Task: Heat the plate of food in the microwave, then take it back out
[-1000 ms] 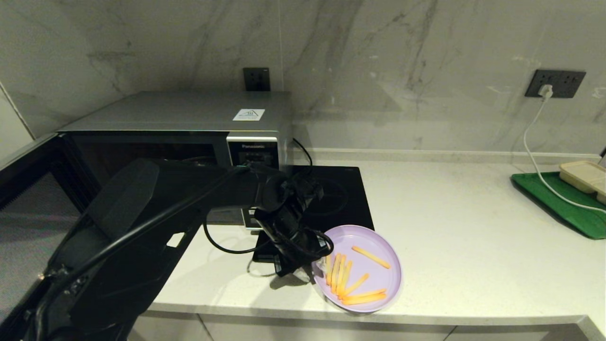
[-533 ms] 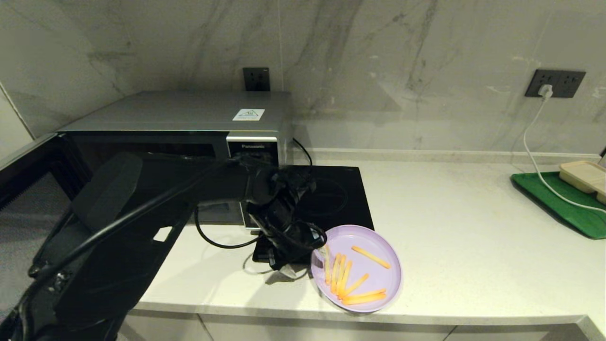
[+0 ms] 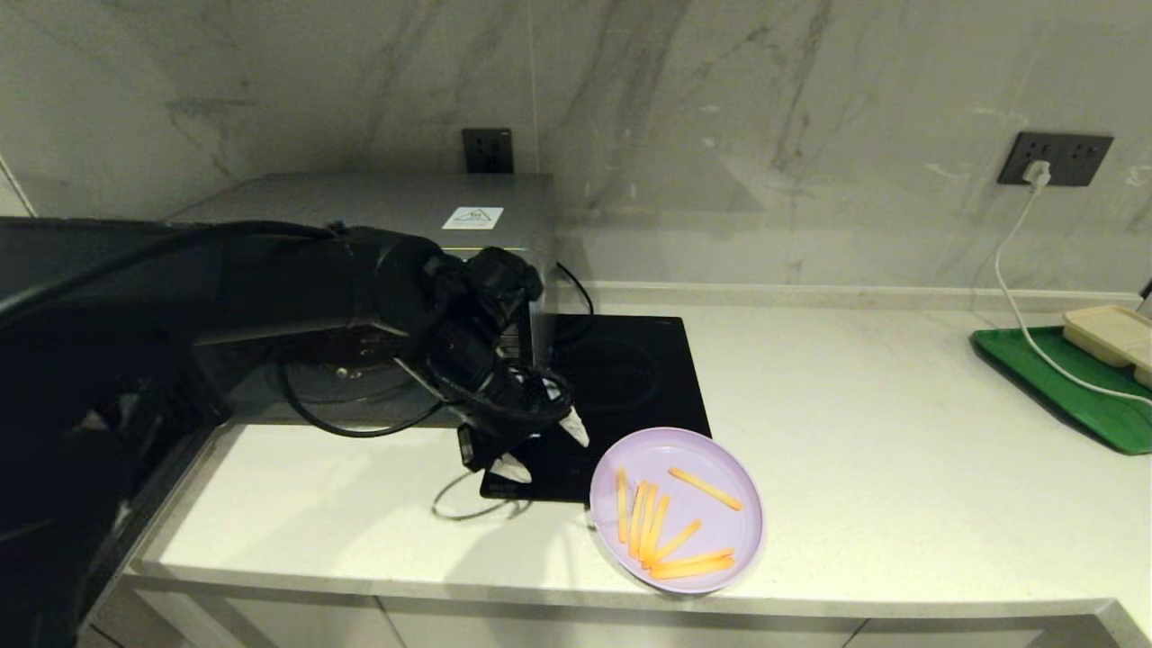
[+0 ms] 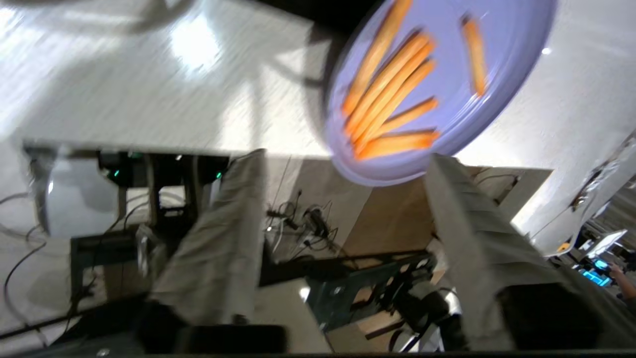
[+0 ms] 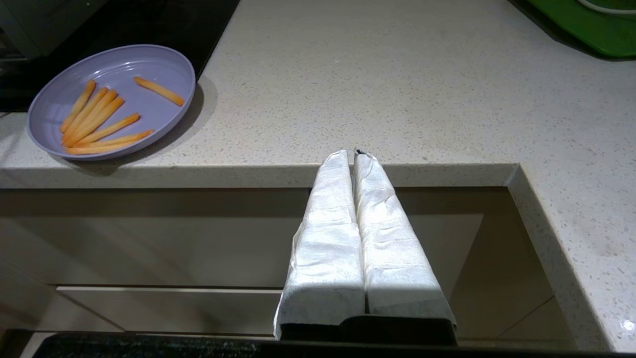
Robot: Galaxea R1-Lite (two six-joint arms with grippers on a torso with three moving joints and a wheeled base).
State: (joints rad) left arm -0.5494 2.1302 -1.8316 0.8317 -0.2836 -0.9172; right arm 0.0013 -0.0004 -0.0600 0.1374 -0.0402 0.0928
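Note:
The lilac plate of fries point(image 3: 677, 510) lies on the counter near its front edge, partly on the corner of the cooktop. My left gripper point(image 3: 543, 448) hangs open and empty just left of and above the plate, apart from it. The left wrist view shows its wrapped fingers point(image 4: 223, 238) spread wide, with the plate point(image 4: 447, 109) beyond the tips. The silver microwave point(image 3: 378, 211) stands at the back left, its cavity showing under my left arm. My right gripper point(image 5: 354, 154) is shut and empty, parked higher than the counter top, near its front edge; the plate point(image 5: 112, 99) lies far off to its side.
A black induction cooktop point(image 3: 630, 378) lies beside the microwave. A green tray point(image 3: 1062, 387) with a beige container point(image 3: 1111, 333) sits at the far right, and a white cable point(image 3: 1017, 270) runs to a wall socket. My left arm covers the microwave front.
My left gripper has drawn back from the plate's left rim and lifted up and to the left. The arm has risen across the microwave front. The plate has stayed put.

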